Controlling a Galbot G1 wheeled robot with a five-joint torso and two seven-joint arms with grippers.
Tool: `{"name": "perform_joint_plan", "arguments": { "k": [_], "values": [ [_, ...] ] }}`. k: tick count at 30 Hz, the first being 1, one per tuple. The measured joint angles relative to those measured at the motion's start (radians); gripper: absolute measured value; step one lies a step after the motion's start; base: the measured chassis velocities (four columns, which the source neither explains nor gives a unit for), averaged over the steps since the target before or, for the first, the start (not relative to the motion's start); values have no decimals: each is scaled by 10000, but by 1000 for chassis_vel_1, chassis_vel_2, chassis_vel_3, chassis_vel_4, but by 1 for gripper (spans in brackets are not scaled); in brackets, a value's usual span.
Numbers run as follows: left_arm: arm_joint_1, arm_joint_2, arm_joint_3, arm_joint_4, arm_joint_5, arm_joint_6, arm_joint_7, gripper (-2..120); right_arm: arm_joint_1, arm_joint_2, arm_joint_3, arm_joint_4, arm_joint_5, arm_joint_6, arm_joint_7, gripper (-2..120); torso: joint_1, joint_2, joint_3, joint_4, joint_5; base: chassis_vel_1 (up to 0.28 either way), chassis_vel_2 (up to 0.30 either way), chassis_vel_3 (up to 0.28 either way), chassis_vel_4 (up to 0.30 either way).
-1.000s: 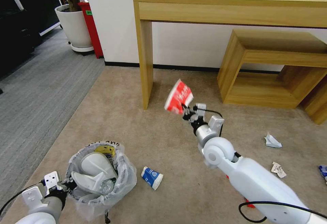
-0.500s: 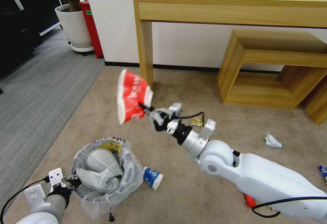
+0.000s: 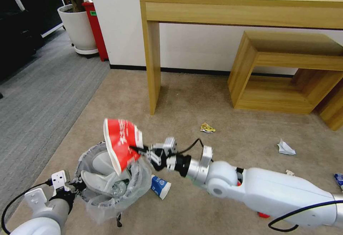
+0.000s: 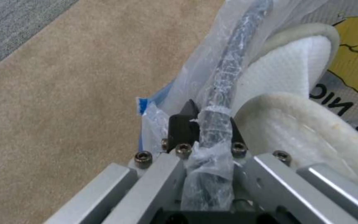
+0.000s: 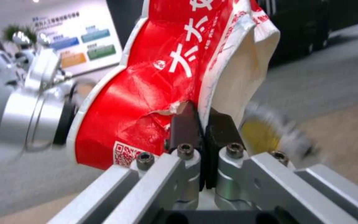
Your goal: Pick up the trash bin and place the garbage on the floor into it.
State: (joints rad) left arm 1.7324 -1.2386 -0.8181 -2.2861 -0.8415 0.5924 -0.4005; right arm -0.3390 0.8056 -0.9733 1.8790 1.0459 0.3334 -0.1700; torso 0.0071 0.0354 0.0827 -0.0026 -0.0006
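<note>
Head view: your right gripper [image 3: 141, 150], fingers clamped on the crushed red cup [image 3: 120, 144], holds it above the trash bin [image 3: 107, 181]; mouth lies at 7 o'clock. Left gripper [image 3: 73, 186] pinches the rim.

Tan carpet [image 3: 185, 95] carries a blue-white cup [image 3: 159, 187], a yellow scrap [image 3: 207, 128] and crumpled paper [image 3: 286, 147], well apart.

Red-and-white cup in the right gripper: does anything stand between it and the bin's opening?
Nothing visible blocks it. The right gripper is shut on the red-and-white cup, which hangs over the rim of the trash bin. White slippers already fill much of the bin below the cup. The left gripper grips the bin's rim.
</note>
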Motion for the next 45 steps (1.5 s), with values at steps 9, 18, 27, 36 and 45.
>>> {"name": "perform_joint_plan", "arguments": {
  "k": [9, 18, 27, 36, 45],
  "values": [
    [-31, -54, -11, -87, -60, 12, -32, 1, 420, 673, -968, -544, -248, -200, 667, 0, 0, 0, 0, 1, -1, 0, 0, 0, 0],
    [66, -130, 16, -268, -45, 13, -19, 1, 786, 1245, -1370, -1209, -302, -370, 1142, 13, 0, 1, 0, 1, -1, 0, 0, 0, 0],
    [53, -95, -6, -256, -65, 13, -17, 1, 829, 1393, -1417, -1328, -325, -427, 1237, 42, 0, 0, 0, 0, 0, 0, 0, 0, 0],
    [-47, -81, 15, -22, -65, 12, -14, 1, 445, 1397, -511, -969, -175, -424, 1602, 76, 0, 2, 0, 1, -1, 0, 0, 0, 0],
    [-145, -74, 27, 198, -29, 5, -8, 1, -188, 1096, 870, -425, 276, -828, 2131, 100, 0, 3, 0, 2, -1, 0, 0, 0, 0]
  ]
}}
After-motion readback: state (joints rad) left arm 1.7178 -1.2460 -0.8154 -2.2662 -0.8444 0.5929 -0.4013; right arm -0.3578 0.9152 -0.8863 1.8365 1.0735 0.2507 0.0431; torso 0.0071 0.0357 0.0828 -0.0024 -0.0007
